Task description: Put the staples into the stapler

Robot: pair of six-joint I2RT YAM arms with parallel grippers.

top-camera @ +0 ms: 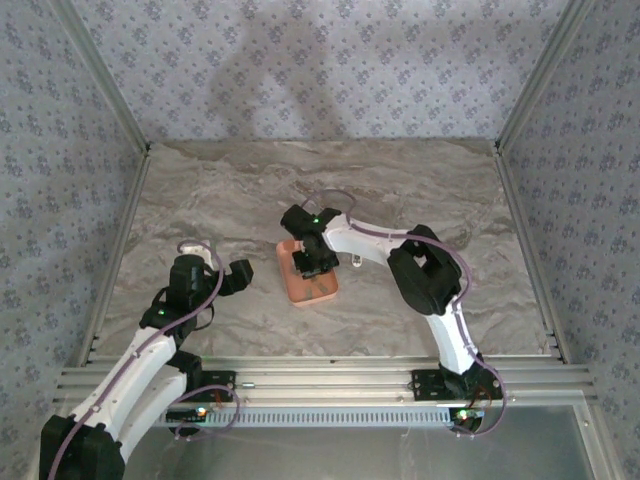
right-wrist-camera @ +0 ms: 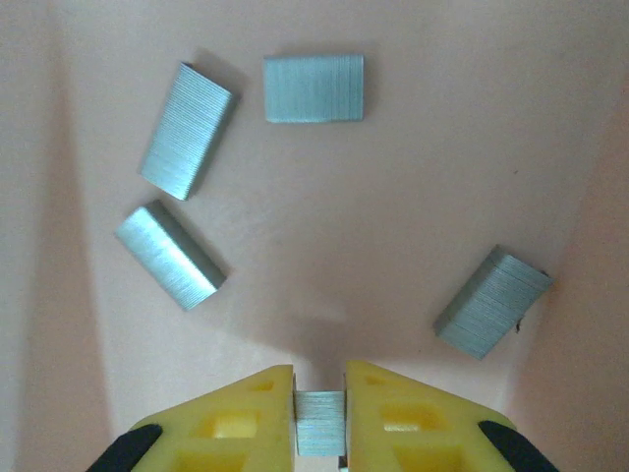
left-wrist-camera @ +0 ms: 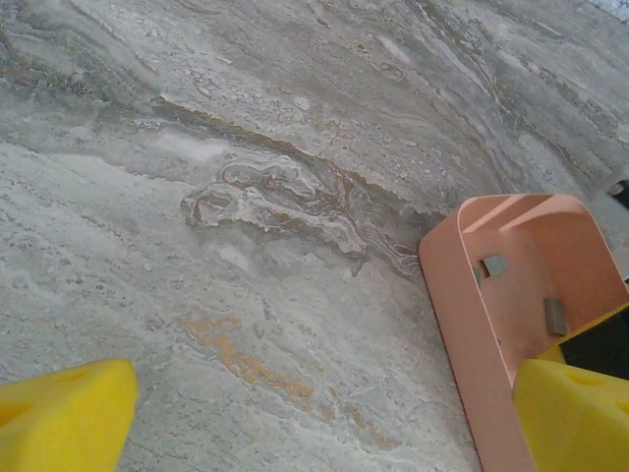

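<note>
1. right gripper (right-wrist-camera: 319, 382) is down inside the salmon tray (top-camera: 327, 291), jaws drawn nearly together on one staple strip (right-wrist-camera: 319, 423). both yellow fingers (right-wrist-camera: 236, 423) touch its long sides, so it reads as pinched.
2. left gripper (left-wrist-camera: 324, 393) hangs wide apart over bare table (left-wrist-camera: 246, 147), just left of the tray, holding nothing.
3. four more staples (right-wrist-camera: 187, 130) lie loose on the tray floor, two of them close together at the left. one leans at the right wall.
4. a small pale thing just right of the tray looks like the stapler (top-camera: 355, 263), too small to be sure.
5. step in hand, by my reading: lift the pinched strip clear. the grip sits low on the finger tips, so firm it up before rising, and go straight up to avoid the tray walls.
6. keep the strip level. glued staples snap if twisted or squeezed across the legs.
7. the free arm could steady the stapler for loading.
8. materials: strips are dull grey metal, finely ribbed, short blocks with a bent-channel section. the tray is smooth matt plastic with rounded corners. the table is veined grey stone print. the fingers are matt yellow, pocketed, wedge-shaped.
</note>
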